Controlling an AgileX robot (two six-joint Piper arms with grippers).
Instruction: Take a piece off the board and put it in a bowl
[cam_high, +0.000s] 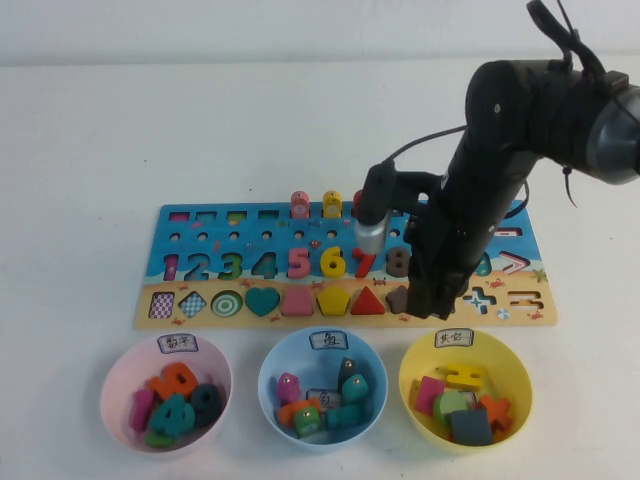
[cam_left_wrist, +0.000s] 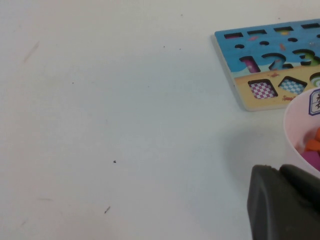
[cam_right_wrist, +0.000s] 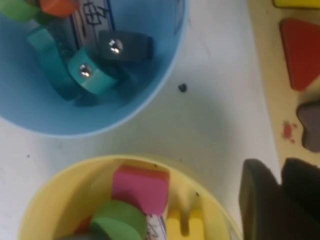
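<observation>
The dark brownish-grey star piece (cam_high: 398, 298) lies in the sandy strip of the long blue board (cam_high: 150, 268), right of a red triangle (cam_high: 368, 300). My right gripper (cam_high: 440, 305) hangs low over the board's front edge, just right of the star and behind the yellow bowl (cam_high: 410, 375). In the right wrist view its fingers (cam_right_wrist: 260, 200) are together with nothing between them, the star (cam_right_wrist: 311, 127) lies just beyond them, and the yellow bowl's rim (cam_right_wrist: 75, 172) is beside them. The left gripper (cam_left_wrist: 277, 170) shows only in the left wrist view, shut and empty, over bare table.
A pink bowl (cam_high: 110, 385) and a light blue bowl (cam_high: 268, 370), both holding pieces, stand in front of the board, left of the yellow bowl. The pink bowl (cam_left_wrist: 295, 125) is close to the left gripper. The yellow bowl holds several pieces. The right arm covers the board's right part.
</observation>
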